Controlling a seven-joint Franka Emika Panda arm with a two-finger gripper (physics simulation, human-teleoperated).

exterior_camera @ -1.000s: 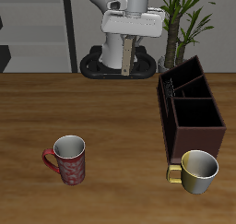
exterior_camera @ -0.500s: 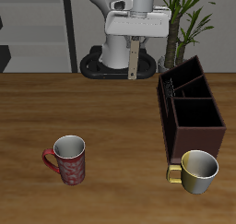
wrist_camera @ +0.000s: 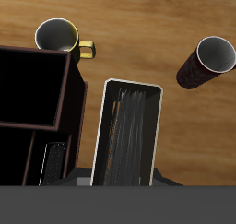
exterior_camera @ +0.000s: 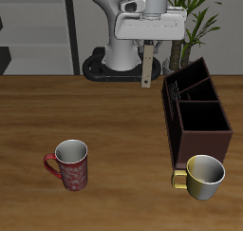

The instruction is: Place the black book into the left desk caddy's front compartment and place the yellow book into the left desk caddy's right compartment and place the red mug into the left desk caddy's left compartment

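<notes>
Carrying yellow book point(exterior_camera: 147, 66) upright, gripper point(exterior_camera: 148, 43) clamped on its top. I judge next move: bring it over left desk caddy point(exterior_camera: 196, 111), lower into right compartment. Red mug point(exterior_camera: 69, 165) untouched.

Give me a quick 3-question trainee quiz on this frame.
1. True or false: the red mug is inside the left desk caddy.
2. What does the gripper hold? A) a mug B) the yellow book C) nothing
3. What stands on the table against the caddy's end nearest the table's front edge?
Key: 1 false, it stands on the table. 2 B. 3 the cream-yellow mug.
</notes>
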